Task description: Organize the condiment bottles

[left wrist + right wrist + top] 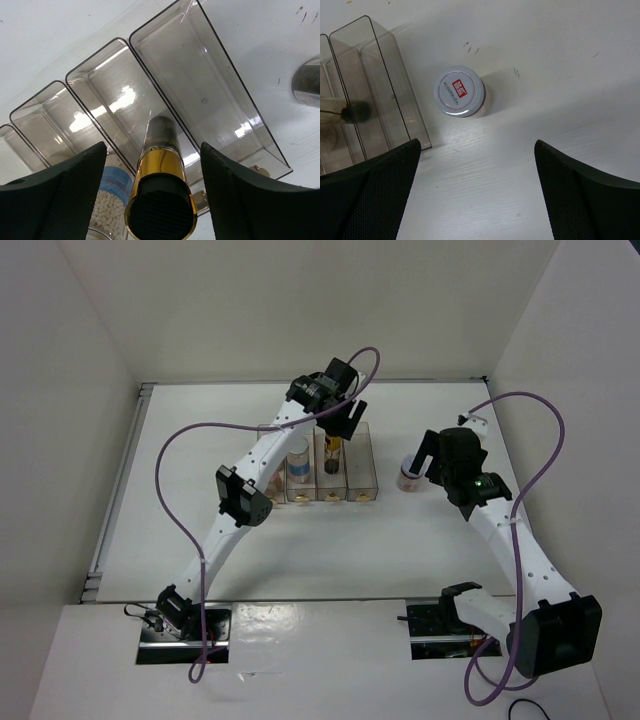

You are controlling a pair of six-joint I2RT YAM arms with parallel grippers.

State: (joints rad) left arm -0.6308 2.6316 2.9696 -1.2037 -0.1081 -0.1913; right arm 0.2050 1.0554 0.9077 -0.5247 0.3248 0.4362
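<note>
A dark bottle with a gold cap (159, 192) stands in the third clear bin (107, 85) from the left. My left gripper (154, 146) is open and straddles its cap with a gap on each side; it hangs over the bins in the top view (338, 430). A clear bottle with a blue label (298, 462) stands in the second bin. A white bottle with a purplish lid (459, 91) stands on the table right of the bins. My right gripper (477, 145) is open and empty just near of it. The cream bottle does not show, and the pink-capped one shows only in part.
Four clear bins (362, 475) stand side by side mid-table; the rightmost one (200, 85) holds nothing, and the leftmost is mostly hidden behind my left arm (245, 495). White walls close in the table on three sides.
</note>
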